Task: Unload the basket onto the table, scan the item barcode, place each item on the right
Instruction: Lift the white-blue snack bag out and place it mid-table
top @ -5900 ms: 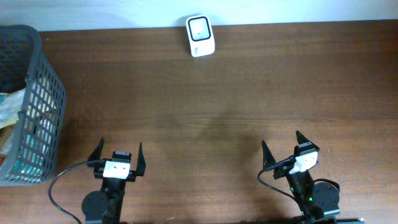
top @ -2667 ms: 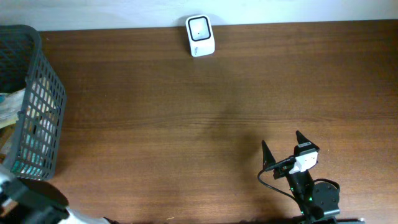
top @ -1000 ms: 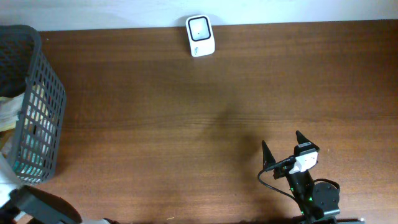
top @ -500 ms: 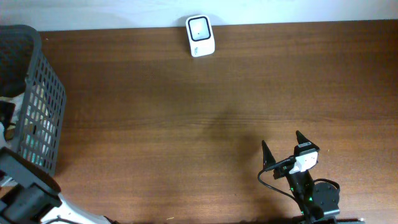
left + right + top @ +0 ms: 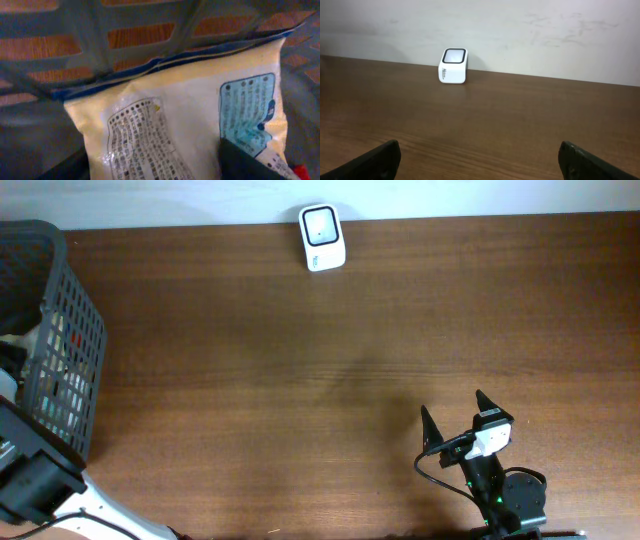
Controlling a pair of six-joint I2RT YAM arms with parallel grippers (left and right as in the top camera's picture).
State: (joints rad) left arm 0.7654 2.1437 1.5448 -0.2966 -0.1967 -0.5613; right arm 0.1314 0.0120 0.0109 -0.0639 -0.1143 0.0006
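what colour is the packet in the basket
The packet is pale yellow with a blue edge; left wrist view shows it best.

Overhead, soft even light lies on the table point(image 5: 300, 330), and the scanner point(image 5: 322, 238) is crisp. The right wrist view is bright and sharp, with a faint shadow on the wall point(image 5: 545, 30) just beside the scanner. The left wrist view is dim and blurred: the packet point(image 5: 190, 120) print is smeared and the basket bars point(image 5: 90, 30) are out of focus.

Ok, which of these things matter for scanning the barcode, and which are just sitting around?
For the job: printed packet; white scanner; left claw, open over the packet.
Just there: grey basket around the packet; right claw, open, holding nothing.
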